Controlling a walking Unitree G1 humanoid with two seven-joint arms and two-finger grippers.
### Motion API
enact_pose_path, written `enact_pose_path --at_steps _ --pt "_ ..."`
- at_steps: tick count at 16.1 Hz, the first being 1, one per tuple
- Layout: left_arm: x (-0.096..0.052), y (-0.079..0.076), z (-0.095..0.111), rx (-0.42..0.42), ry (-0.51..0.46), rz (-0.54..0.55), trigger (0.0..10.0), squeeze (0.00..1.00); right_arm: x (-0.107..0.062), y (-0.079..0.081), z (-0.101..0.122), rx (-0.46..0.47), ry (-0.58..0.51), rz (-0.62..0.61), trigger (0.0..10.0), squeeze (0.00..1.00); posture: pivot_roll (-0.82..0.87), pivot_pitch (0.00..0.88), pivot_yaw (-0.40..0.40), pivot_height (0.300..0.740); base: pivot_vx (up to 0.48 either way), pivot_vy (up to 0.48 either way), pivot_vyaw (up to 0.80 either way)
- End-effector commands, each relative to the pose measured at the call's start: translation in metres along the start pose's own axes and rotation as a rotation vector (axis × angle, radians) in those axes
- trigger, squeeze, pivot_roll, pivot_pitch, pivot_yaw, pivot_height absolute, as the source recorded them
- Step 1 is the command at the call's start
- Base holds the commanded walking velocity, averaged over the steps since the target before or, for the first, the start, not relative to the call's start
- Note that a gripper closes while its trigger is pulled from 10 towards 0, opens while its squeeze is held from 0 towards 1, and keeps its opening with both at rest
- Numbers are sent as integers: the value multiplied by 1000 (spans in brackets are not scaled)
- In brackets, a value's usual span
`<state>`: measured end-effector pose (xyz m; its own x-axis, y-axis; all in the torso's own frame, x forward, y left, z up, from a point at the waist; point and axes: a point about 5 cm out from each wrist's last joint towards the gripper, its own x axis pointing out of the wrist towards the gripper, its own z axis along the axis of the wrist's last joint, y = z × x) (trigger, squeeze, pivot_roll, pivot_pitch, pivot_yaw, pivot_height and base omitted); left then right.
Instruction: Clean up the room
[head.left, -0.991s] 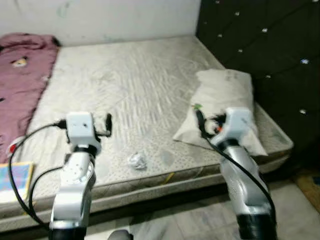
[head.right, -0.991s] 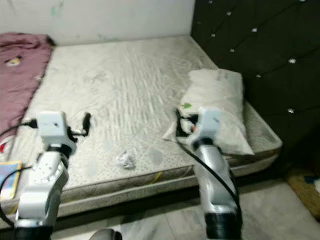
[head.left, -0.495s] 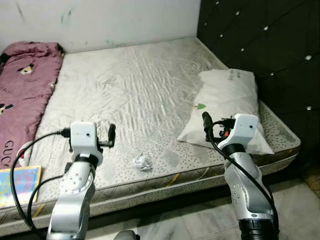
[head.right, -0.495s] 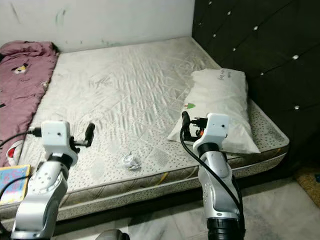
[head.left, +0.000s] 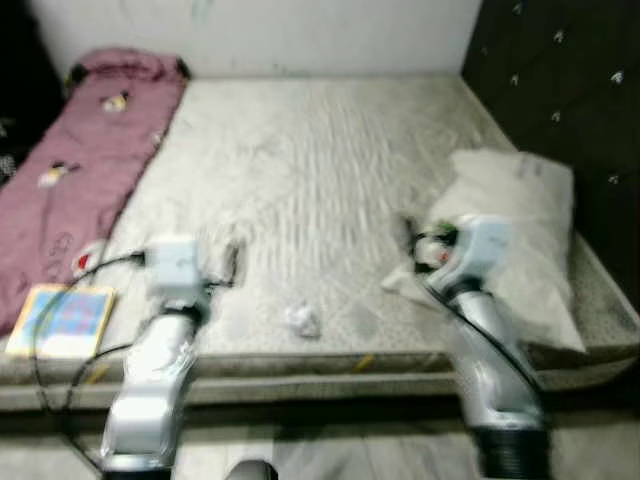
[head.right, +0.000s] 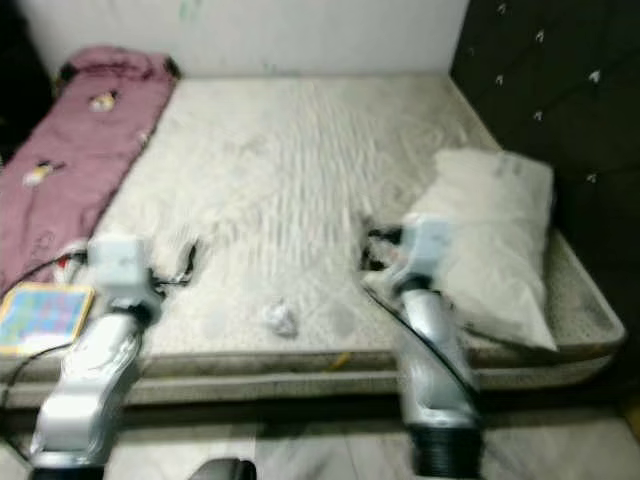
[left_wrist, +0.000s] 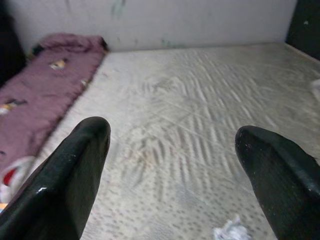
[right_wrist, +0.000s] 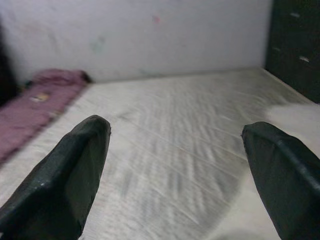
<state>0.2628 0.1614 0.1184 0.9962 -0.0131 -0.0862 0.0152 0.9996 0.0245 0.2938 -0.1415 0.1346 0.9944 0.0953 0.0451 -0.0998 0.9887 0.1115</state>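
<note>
From the head camera, blurred in motion, we face a bare mattress (head.left: 300, 180) with a crumpled scrap of paper (head.left: 301, 320) near its front edge, between our two raised arms. The framing has swung within the last second: more of the pink blanket (head.left: 90, 150) along the left side is now in the picture, the colourful book (head.left: 65, 320) sits fully in view at the near left corner, and the pillow (head.left: 520, 230) lies nearer the right border. That shift is ours, not the objects'; we judge we are squaring up to the bed, with the scrap the likeliest first pickup.

The left wrist camera looks out along the left gripper (left_wrist: 172, 165), its fingers spread wide and empty above the sheet, the scrap just ahead and low between them.

The right wrist camera shows the right gripper (right_wrist: 175, 170) equally spread, holding nothing, aimed across the mattress toward the far wall (right_wrist: 140, 35).
</note>
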Motion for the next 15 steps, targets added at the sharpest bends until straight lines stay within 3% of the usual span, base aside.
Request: enact_pose_path --at_steps 1,7,15 --pt "5 -5 10 5 -42 -25 10000 0 0 -5 1 -4 -3 -14 10000 0 -13 0 9 740 0 0 594" --pt "5 -4 11 -26 -56 -32 10000 0 1 -8 0 14 1 -35 10000 0 -16 0 7 740 0 0 0" --pt "3 -7 12 -43 -54 -54 10000 0 0 -8 -1 14 3 -43 10000 0 -9 0 11 740 317 0 0"
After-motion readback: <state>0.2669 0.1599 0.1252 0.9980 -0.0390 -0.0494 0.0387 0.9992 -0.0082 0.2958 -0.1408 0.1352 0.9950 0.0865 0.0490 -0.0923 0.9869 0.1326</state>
